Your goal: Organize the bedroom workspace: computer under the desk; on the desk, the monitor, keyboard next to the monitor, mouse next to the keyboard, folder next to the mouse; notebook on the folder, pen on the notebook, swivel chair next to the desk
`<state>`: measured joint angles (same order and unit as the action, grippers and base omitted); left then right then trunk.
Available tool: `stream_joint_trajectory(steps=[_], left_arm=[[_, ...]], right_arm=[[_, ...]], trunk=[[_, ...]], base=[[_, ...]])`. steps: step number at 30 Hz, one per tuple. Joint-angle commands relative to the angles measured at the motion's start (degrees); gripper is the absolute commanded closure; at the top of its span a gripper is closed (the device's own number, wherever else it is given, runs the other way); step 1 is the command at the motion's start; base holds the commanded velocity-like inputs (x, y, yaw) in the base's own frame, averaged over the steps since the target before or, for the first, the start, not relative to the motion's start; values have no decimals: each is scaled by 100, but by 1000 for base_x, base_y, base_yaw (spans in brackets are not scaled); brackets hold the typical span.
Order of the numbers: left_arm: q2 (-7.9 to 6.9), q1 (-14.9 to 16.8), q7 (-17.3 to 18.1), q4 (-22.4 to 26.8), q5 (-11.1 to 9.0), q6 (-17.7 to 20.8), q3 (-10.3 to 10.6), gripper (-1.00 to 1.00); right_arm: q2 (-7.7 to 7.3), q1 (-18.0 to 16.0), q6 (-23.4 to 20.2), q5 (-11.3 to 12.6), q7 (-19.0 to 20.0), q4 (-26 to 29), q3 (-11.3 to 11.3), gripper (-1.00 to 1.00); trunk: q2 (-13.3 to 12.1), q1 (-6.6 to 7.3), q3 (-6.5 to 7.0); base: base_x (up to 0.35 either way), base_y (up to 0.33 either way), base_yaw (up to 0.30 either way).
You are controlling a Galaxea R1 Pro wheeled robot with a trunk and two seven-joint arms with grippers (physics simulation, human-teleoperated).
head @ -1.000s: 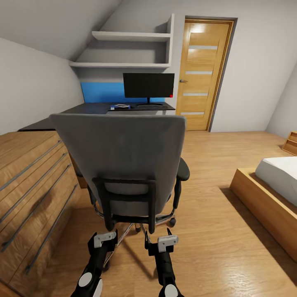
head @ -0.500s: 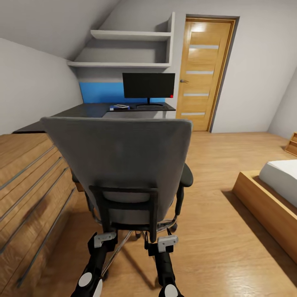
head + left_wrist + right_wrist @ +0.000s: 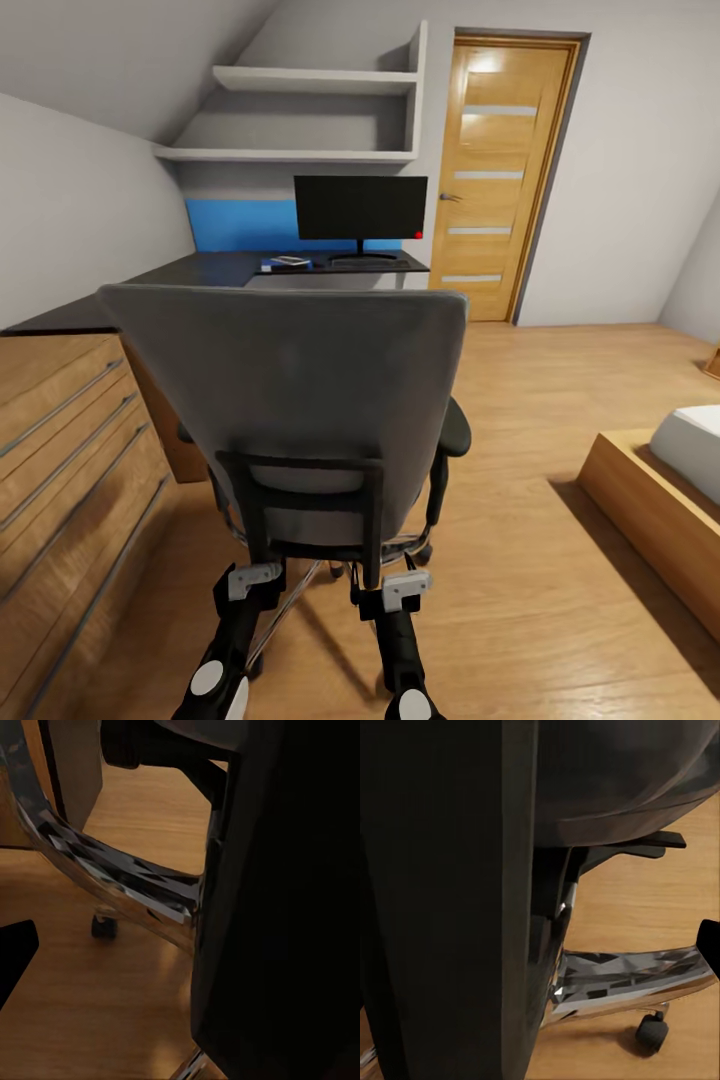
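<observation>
At the bottom of your head view, the left gripper [image 3: 250, 578] and right gripper [image 3: 392, 588] sit low behind the chair [image 3: 290, 400], right at the black frame of its backrest. You cannot tell from any view whether either gripper is apart or together; the fingertips are lost against the dark frame. Your left wrist view looks past a black upright at a chrome leg [image 3: 112, 889] and a caster [image 3: 103, 925] on the wooden floor [image 3: 82, 1012]; your right wrist view shows the seat's underside, another chrome leg [image 3: 630, 979] and a caster [image 3: 651, 1031].

The chair's grey back faces you, upright, between a wooden drawer unit [image 3: 70, 470] on your left and a bed [image 3: 665, 505] on your right. Beyond it stands the desk [image 3: 200, 270], with the monitor [image 3: 360, 207] on it, red dot at its lower corner. Just beside the monitor's stand lies the blue folder [image 3: 285, 264] with something small on top, too small to identify. No writing is legible anywhere. Behind are shelves [image 3: 300, 120] and a wooden door [image 3: 500, 170].
</observation>
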<state>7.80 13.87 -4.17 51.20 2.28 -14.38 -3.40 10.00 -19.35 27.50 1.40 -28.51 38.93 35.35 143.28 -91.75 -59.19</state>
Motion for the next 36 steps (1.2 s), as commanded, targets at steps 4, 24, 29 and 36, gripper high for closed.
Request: stream_joint_trajectory(steps=[4,24,29,36], left_arm=[[2,0,-31,-13,-9,-18,-20,-100],[2,1,-33,-14,-9,-13,-20,-100],[2,2,-38,-14,-9,-12,-20,-100],[2,1,-36,-22,-9,-16,-20,-100]], right_arm=[[0,-8,45,54,-49,-8,7,-100],[0,-8,45,54,-49,-8,7,-100],[0,-8,45,54,-49,-8,7,-100],[0,-8,45,54,-49,-8,7,-100]], trunk=[[1,-3,-5],[1,-3,-5],[1,-3,-5],[1,-3,-5]], base=[[287,0,0],[249,0,0],[239,-17,0],[229,-87,0]])
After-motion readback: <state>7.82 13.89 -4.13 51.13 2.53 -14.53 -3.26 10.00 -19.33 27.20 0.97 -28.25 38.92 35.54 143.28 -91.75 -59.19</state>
